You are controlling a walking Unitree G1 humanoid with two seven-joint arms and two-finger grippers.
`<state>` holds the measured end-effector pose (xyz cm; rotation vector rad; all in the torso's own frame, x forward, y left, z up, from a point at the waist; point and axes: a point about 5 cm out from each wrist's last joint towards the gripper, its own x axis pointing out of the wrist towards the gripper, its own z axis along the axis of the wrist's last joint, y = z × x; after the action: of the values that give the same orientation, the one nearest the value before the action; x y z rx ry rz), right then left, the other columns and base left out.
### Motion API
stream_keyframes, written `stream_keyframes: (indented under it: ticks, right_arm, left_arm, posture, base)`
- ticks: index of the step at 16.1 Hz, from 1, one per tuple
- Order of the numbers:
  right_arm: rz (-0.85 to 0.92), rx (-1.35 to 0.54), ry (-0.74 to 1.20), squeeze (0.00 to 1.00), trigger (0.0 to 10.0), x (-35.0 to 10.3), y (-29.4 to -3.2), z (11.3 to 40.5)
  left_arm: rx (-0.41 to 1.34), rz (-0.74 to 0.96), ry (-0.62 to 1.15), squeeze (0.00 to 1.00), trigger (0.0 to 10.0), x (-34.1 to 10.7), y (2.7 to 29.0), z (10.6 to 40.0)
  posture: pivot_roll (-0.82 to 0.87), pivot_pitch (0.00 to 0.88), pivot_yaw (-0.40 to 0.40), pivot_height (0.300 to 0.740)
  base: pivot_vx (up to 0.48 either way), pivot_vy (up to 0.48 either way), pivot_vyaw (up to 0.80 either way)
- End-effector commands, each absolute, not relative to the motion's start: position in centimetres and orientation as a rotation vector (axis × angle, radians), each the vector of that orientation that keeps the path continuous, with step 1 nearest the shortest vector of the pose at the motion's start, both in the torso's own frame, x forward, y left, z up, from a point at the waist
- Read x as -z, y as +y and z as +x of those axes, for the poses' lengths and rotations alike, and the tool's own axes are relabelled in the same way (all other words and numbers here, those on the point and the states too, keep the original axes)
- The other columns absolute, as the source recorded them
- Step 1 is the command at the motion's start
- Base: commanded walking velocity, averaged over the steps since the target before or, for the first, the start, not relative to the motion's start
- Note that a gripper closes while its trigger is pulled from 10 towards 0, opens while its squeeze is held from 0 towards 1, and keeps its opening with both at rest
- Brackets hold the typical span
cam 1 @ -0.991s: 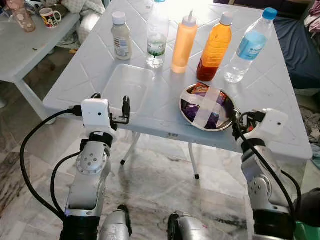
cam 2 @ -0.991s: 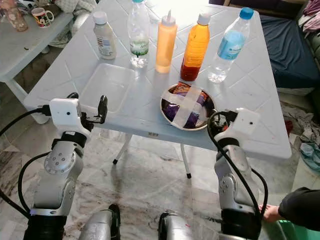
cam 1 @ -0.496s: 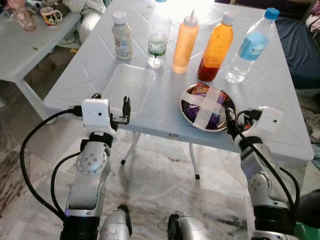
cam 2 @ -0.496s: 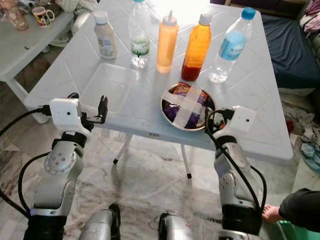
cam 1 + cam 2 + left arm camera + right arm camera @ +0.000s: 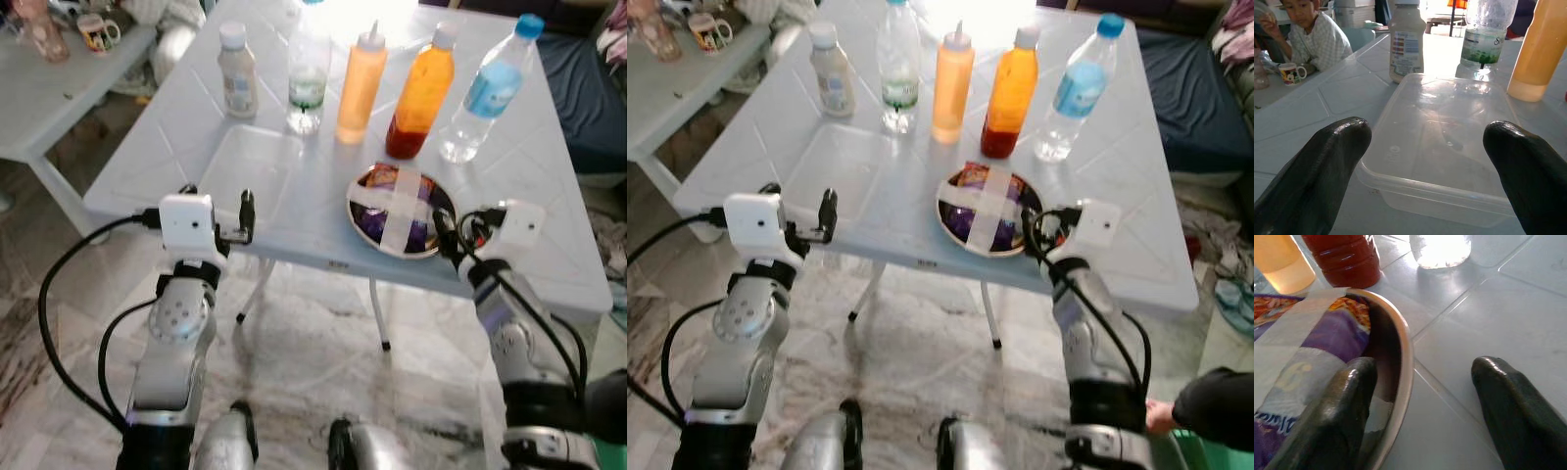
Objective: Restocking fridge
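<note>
Right gripper (image 5: 1420, 406) fingers spread wide, straddling the rim of the taped bowl (image 5: 400, 209) at the counter's (image 5: 549, 215) near edge, holding nothing. Seat deeper before you close.

Left gripper (image 5: 1425, 161) open, empty.

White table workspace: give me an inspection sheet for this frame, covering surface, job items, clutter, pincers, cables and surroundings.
Surface: white table, marble floor below.
Job items: taped bowl near the front edge; clear container to its left; behind them a row of white bottle, clear bottle, squeeze bottle, orange bottle, water bottle.
Clutter: nothing seen on this table.
Pincers: left pincer open, facing the clear container from the table's front edge; right pincer open, one finger inside the bowl's rim, the other outside.
Cables: black cables loop off both wrists.
Surroundings: second table with mug; a person sits behind it.
</note>
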<state>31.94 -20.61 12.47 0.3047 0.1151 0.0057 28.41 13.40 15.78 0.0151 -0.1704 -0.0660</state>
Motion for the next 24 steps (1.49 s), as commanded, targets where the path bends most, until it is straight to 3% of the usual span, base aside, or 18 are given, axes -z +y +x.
stream_keyframes:
  ticks: [1,2,3,7,15,24]
  right_arm:
    - [0.337,-0.021,0.168,0.00,6.7,-11.5,-20.8,32.0]
    - [0.359,-0.050,0.198,0.00,4.7,-11.3,-20.6,32.2]
    - [0.375,-0.065,0.218,0.00,0.0,-11.1,-20.5,32.3]
    - [0.445,-0.119,0.350,0.00,0.0,-10.0,-20.3,32.2]
    - [0.565,-0.081,0.394,0.00,0.0,-10.1,-20.0,32.4]
    - [0.579,-0.005,0.400,0.00,0.0,-10.7,-18.7,32.0]
  left_arm:
    - [0.064,0.021,-0.170,0.00,10.0,-15.9,13.5,28.1]
    - [0.064,0.022,-0.169,0.00,10.0,-15.9,13.5,28.1]
    - [0.065,0.022,-0.168,0.00,10.0,-15.9,13.5,28.1]
    - [0.069,0.026,-0.168,0.00,10.0,-15.9,13.6,28.0]
    - [0.073,0.026,-0.162,0.00,10.0,-15.8,13.5,28.0]
    - [0.070,0.016,-0.166,0.00,10.0,-15.8,13.2,28.1]
  posture:
    - [0.11,0.206,-0.038,0.740]
    - [0.11,0.208,-0.037,0.740]
    - [0.11,0.208,-0.036,0.740]
    - [0.12,0.210,-0.032,0.740]
    - [0.11,0.215,-0.033,0.740]
    - [0.10,0.213,-0.044,0.740]
  base:
    - [0.000,0.000,0.00]
    - [0.000,0.000,0.00]
    - [0.000,0.000,0.00]
    - [0.000,0.000,0.00]
    - [0.000,0.000,0.00]
    - [0.000,0.000,0.00]
